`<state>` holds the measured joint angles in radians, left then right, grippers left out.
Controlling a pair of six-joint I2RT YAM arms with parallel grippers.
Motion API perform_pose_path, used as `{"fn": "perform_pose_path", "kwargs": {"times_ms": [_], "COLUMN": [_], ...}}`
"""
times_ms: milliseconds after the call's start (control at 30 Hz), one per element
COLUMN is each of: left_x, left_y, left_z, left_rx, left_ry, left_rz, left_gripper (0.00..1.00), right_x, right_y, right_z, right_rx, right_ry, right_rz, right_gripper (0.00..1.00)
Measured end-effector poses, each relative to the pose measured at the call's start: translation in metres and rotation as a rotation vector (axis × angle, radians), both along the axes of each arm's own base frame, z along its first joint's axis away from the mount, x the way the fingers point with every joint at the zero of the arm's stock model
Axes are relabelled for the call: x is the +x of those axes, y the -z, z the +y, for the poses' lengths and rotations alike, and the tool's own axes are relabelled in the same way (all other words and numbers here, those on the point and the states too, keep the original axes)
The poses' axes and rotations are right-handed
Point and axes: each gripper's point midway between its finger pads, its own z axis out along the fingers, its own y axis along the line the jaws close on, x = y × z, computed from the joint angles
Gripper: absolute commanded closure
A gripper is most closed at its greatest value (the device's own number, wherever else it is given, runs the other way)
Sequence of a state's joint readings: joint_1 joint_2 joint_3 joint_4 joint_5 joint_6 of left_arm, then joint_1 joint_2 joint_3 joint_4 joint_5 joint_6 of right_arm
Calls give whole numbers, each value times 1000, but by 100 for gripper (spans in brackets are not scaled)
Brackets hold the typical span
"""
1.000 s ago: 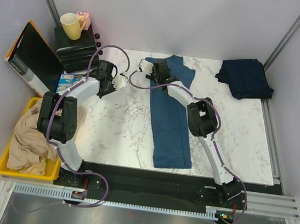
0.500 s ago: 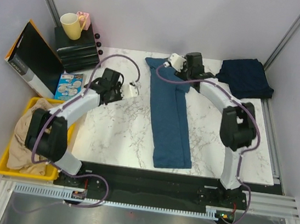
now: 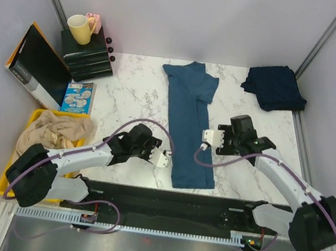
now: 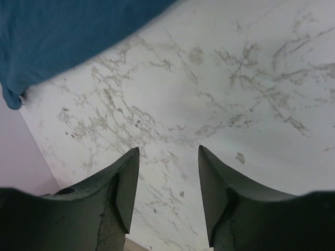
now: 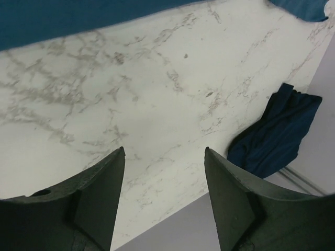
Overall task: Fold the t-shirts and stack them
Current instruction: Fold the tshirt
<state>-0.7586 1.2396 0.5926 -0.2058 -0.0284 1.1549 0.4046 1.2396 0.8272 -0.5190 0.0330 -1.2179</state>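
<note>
Steel-blue cloth lies in a long narrow strip down the middle of the white marble-patterned table [image 3: 130, 105]. It is the medium steel-blue short-sleeved t-shirt [image 3: 189, 128], its sides folded in, with collar and one sleeve at the far end and the hem towards the arms. From where I stand the lengthwise fold looks done and the crosswise fold not yet made. The darker navy t-shirt [image 3: 275, 87] sits in a rumpled bundle at the far right corner, well apart from the strip. I cannot tell how neatly it is folded. It seems parked there to leave the middle free for folding, and perhaps to start the stack. The left gripper [image 3: 165, 158] hangs low just beside the strip's left edge near the hem. The right gripper [image 3: 210, 137] is just beside the right edge, a little farther up. The two flank the near half of the shirt, a sensible stance for taking that end at both edges. Both pincers stand parted with nothing in them: each wrist camera shows bare marble between the dark fingers, and blue cloth only along the top of its view. Off to the left a yellow plastic bin [image 3: 4, 185] holds crumpled beige cloth [image 3: 52, 132], out of the way of the folding.
</note>
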Motion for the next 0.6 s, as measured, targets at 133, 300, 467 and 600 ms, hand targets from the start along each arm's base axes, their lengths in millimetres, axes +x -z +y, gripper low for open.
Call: {"fn": "perform_pose_path", "kwargs": {"times_ms": [133,300,467,600], "left_x": [-14,-37,-32,-25], "left_y": [-5,-6,-22,-35], "left_z": [-30,-55,-70,-77], "left_rx": [-36,-49,-91,-121], "left_ry": [111,212,168,130], "left_rz": [-57,-57,-28,-26], "left_gripper": [47,74,98,98], "right_x": [-41,-72,-50,-27], "right_y": [8,24,25,25], "right_z": [1,9,38,67], "right_rx": [-39,-29,86,173], "right_ry": [-132,-184,-17,62], "right_rz": [-11,39,201,258], "right_gripper": [28,47,97,100]}}
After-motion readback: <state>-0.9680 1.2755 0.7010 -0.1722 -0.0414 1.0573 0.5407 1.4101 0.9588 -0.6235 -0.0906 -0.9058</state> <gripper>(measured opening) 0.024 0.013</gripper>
